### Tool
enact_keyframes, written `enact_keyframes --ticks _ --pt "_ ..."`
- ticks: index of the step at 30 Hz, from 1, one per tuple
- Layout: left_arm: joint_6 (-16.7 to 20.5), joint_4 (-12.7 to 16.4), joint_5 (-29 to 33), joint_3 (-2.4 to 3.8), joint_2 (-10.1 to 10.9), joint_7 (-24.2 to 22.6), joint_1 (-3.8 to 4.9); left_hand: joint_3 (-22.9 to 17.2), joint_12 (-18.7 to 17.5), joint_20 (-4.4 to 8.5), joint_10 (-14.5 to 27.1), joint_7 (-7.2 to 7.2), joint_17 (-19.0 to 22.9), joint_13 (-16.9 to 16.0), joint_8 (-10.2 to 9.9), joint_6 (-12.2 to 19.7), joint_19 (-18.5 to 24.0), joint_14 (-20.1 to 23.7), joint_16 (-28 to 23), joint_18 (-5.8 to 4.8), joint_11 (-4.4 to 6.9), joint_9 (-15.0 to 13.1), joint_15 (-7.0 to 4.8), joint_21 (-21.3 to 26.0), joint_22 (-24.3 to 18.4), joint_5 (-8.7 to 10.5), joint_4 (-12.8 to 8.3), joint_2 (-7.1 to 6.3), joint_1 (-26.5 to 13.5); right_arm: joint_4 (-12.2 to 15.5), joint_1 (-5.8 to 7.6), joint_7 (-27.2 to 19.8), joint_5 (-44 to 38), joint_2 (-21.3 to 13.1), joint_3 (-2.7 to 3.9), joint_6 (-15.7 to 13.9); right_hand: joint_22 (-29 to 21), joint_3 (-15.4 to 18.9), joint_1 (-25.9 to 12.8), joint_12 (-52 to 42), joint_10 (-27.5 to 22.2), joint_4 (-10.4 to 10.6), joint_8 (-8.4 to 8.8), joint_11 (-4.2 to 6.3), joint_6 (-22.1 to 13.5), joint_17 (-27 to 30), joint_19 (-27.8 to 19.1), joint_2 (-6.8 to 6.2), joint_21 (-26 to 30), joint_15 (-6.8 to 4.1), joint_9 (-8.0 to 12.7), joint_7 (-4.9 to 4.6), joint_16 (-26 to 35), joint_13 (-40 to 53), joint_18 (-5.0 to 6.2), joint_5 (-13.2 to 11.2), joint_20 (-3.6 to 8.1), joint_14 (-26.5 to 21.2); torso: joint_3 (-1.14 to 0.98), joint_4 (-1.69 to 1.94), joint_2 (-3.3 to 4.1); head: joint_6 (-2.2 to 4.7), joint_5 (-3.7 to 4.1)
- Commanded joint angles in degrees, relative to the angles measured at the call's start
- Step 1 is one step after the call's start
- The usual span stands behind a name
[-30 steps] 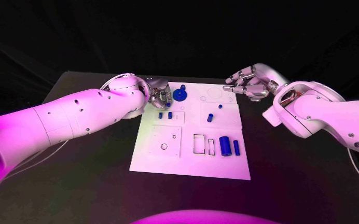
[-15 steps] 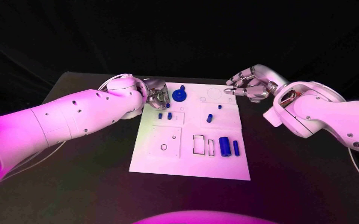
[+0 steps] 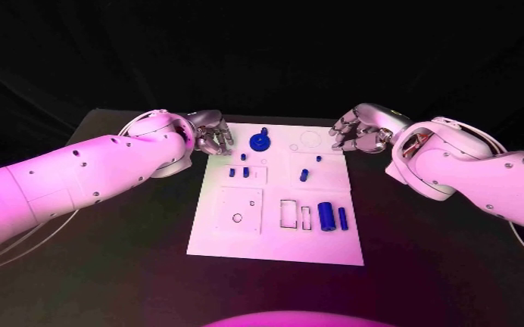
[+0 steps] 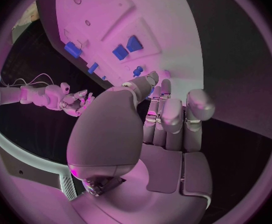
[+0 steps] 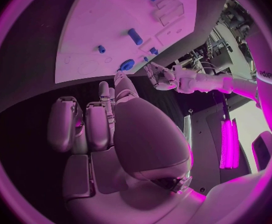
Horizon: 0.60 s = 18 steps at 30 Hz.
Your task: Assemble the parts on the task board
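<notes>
The white task board [image 3: 273, 232] lies in the middle of the table. On its far part stands a round blue part with a peg [image 3: 261, 141]; small blue pegs [image 3: 238, 172] and two blue cylinders [image 3: 333, 216] are further along it. My left hand [image 3: 210, 135] hovers off the board's far left corner, a little left of the round part, holding nothing; its fingers [image 4: 171, 115] point toward the board [image 4: 142, 15]. My right hand [image 3: 360, 129] hangs at the far right corner with fingers loosely bent and nothing in them [image 5: 89, 124].
Rectangular recesses [image 3: 291, 213] and a round hole [image 3: 237, 218] mark the board's near half. Black table [image 3: 437, 259] surrounds the board on all sides. Each wrist view catches the other hand across the board: the right hand [image 4: 70, 99] and the left hand [image 5: 160, 77].
My left hand has drawn back to the left, away from the round blue part, which stays on the board. The right hand has edged slightly toward the board's corner.
</notes>
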State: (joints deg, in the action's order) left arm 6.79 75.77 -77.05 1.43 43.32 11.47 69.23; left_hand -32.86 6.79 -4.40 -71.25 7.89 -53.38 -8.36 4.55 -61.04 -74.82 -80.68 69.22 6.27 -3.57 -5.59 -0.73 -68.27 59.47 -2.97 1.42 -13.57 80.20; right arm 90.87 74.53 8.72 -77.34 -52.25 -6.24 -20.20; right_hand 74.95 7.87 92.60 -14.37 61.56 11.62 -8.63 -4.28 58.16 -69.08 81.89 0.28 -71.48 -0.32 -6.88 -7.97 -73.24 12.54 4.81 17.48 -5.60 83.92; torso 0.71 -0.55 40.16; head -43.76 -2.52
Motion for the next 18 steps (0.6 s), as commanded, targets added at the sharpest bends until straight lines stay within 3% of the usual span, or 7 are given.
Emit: enact_keyframes --ticks 1,6,11,14,15,18 --pt "8.0 2.2 14.0 0.17 1.7 -6.5 0.22 -0.3 0.4 0.02 -0.4 0.09 1.4 -0.2 0.3 -0.8 1.0 0.6 -1.0 0.87 -0.24 0.0 0.01 0.9 -1.2 0.03 -0.3 0.18 0.6 -1.0 -0.43 2.7 -13.2 1.1 -0.03 3.3 5.7 -0.6 0.6 1.1 0.6 0.1 0.48 -0.05 0.6 -0.3 0.4 -0.3 -0.5 -0.03 0.2 0.07 -0.4 -1.0 -1.0 -0.4 0.06 2.4 -0.01 -0.06 0.09 0.33 1.2" --pt "12.1 6.4 32.9 0.25 4.8 -14.3 0.31 0.1 0.5 -0.43 0.7 0.86 14.2 -0.4 0.9 -2.0 8.2 6.0 -10.8 3.33 -0.79 0.0 0.54 11.6 -13.8 0.02 -0.1 0.88 -0.2 -2.7 -1.31 3.4 -17.1 3.1 -0.08 4.3 6.0 -1.4 1.1 2.3 1.0 0.4 1.03 -0.07 1.1 -0.5 0.4 -0.52 -0.8 0.02 0.4 0.13 -0.8 -2.1 -1.04 -0.5 0.06 2.4 0.07 0.09 0.16 0.47 2.43" --pt "13.4 9.5 48.0 0.27 6.6 -21.4 0.31 2.2 1.2 -0.59 0.6 0.92 18.6 -0.8 1.1 -2.4 10.2 7.4 -14.5 4.15 -0.77 0.1 0.57 16.1 -18.5 0.09 0.5 1.57 -1.5 -4.6 -2.13 3.6 -19.2 5.0 -0.14 4.8 6.4 -2.1 1.5 3.0 1.3 0.6 1.26 -0.02 1.7 -0.7 0.6 -0.61 -1.3 -0.05 0.4 0.2 -1.1 -2.8 -1.12 -0.5 0.11 2.4 0.24 0.03 0.21 0.51 3.15" --pt "13.1 11.2 59.2 0.27 7.7 -25.0 0.31 3.5 1.5 -0.63 1.0 0.97 20.9 -1.0 1.0 -2.3 10.7 8.2 -16.5 4.37 -0.87 0.3 0.67 18.2 -20.6 0.05 0.6 2.2 -1.8 -6.3 -2.76 3.5 -19.9 6.5 -0.17 4.8 6.5 -2.5 1.6 3.4 1.4 0.7 1.41 -0.09 2.0 -0.8 0.6 -0.76 -1.4 -0.01 0.5 0.11 -1.2 -3.2 -1.16 -0.5 0.08 2.4 0.28 -0.07 0.28 0.67 3.08" --pt "12.8 11.6 61.4 0.27 8.0 -25.7 0.31 3.8 1.6 -0.66 1.0 0.94 21.0 -1.0 1.0 -2.3 10.7 8.2 -16.6 4.35 -0.89 0.3 0.69 18.4 -20.7 0.06 0.6 2.33 -1.9 -6.7 -2.92 3.4 -20.1 6.9 -0.17 4.8 6.6 -2.6 1.6 3.5 1.5 0.8 1.47 -0.12 2.0 -0.8 0.6 -0.81 -1.5 0.01 0.5 0.08 -1.2 -3.3 -1.16 -0.5 0.07 2.4 0.2 -0.06 0.3 0.72 3.02" --pt "12.0 12.5 65.1 0.26 8.6 -27.2 0.31 4.3 1.7 -0.69 1.2 0.91 21.5 -1.1 1.0 -2.3 10.6 8.4 -17.1 4.34 -0.91 0.3 0.71 18.8 -21.0 0.05 0.7 2.57 -2.0 -7.6 -3.31 3.1 -20.2 7.8 -0.18 5.2 6.6 -2.7 1.6 3.6 1.5 0.8 1.55 -0.15 2.1 -0.8 0.6 -0.88 -1.5 0.04 0.5 0.04 -1.3 -3.4 -1.17 -0.5 0.05 2.4 0.26 0.12 0.29 0.6 2.86"
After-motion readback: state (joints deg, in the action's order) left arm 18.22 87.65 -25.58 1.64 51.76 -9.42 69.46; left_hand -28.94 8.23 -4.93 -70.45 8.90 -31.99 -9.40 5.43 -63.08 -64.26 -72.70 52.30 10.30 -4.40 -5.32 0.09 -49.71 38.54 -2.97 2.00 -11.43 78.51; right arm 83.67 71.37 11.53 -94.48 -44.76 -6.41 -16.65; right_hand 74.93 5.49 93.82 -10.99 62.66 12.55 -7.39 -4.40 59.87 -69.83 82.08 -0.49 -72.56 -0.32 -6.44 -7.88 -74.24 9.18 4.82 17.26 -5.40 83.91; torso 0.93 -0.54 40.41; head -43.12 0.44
